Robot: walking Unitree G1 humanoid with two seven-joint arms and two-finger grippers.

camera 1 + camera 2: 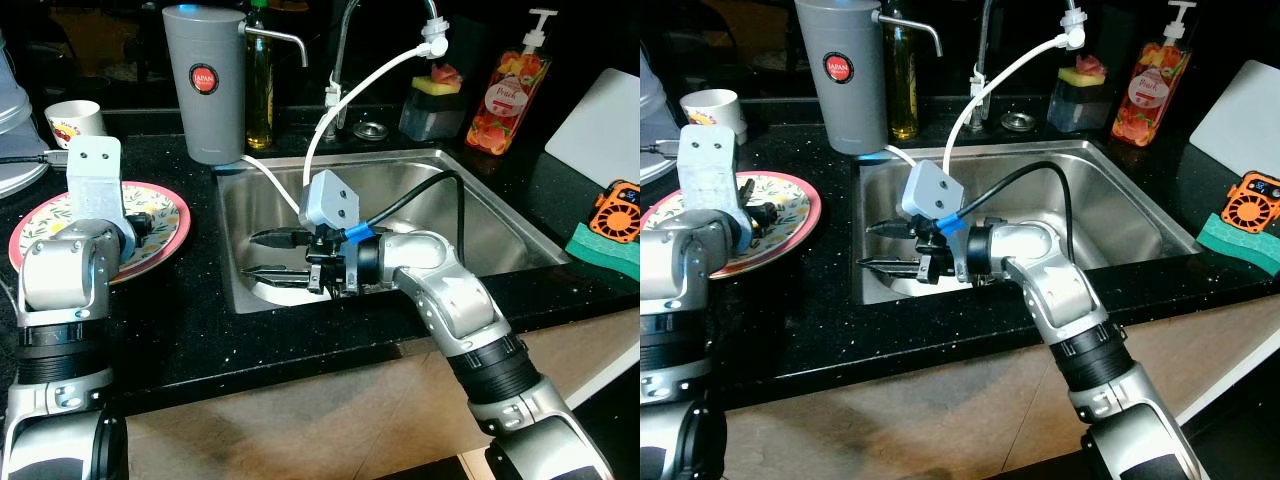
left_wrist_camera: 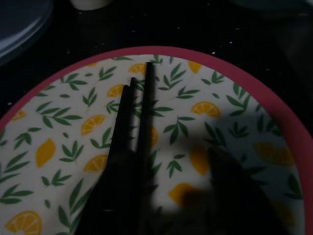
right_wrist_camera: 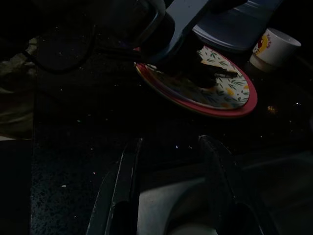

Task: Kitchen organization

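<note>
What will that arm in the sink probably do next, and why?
Probably dip lower: the right claw hangs open inside the sink, fingers apart over something pale at the bottom, holding nothing. The left claw rests open over the plate.

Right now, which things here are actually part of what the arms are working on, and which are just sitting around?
In play:
- lemon-print plate, under the left gripper, fingers apart
- sink, where the right gripper hangs open
- pale dish low in the sink, mostly hidden

Lying about:
- grey jug
- paper cup
- oil bottle
- soap dispenser
- green sponge
</note>
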